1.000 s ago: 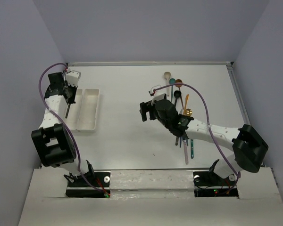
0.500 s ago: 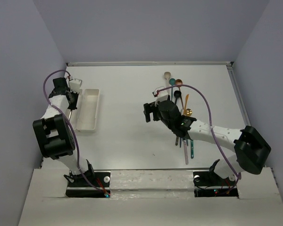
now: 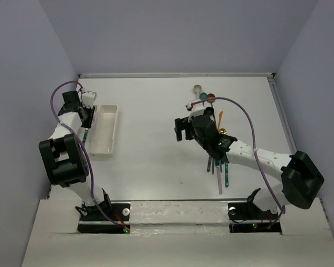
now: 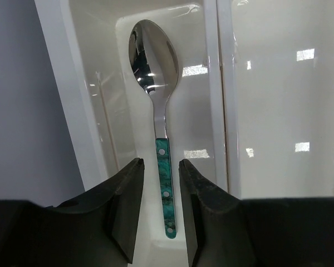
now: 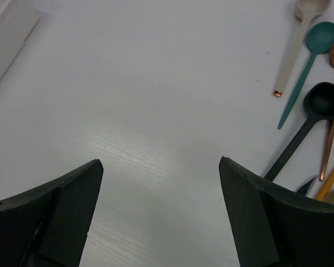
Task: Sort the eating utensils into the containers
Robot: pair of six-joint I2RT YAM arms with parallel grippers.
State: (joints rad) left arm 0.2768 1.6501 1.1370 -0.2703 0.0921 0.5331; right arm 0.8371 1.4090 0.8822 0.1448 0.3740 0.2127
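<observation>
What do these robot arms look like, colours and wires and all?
The left arm and right arm are white tubes with bulky black joints; a purple cable loops along each. The left end effector and right end effector each have two blunt black fingers.

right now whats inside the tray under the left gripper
One spoon with a silver bowl and teal handle lies in the white tray, handle between the open left gripper. The tray's near end is hidden by its fingers.
</observation>
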